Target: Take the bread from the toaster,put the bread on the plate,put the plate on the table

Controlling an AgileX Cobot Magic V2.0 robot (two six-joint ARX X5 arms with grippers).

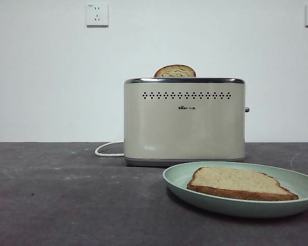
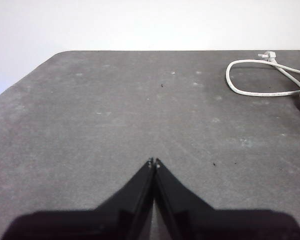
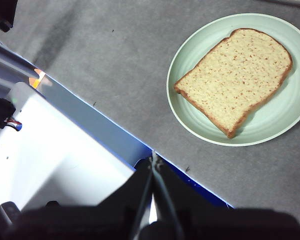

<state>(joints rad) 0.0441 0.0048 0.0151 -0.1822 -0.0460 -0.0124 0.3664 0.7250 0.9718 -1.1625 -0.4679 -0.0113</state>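
Speckled tan bread (image 1: 240,182), mint plate (image 1: 231,205), cream toaster (image 1: 185,123).

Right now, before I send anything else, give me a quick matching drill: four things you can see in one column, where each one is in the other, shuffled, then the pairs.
Things:
1. bread
2. second slice
3. plate
4. cord

Places:
A. lying looped on the bare table
B. sticking up out of the toaster slot
C. lying flat on the plate
D. resting on the table in front of the toaster

Pairs: 1-C, 2-B, 3-D, 4-A
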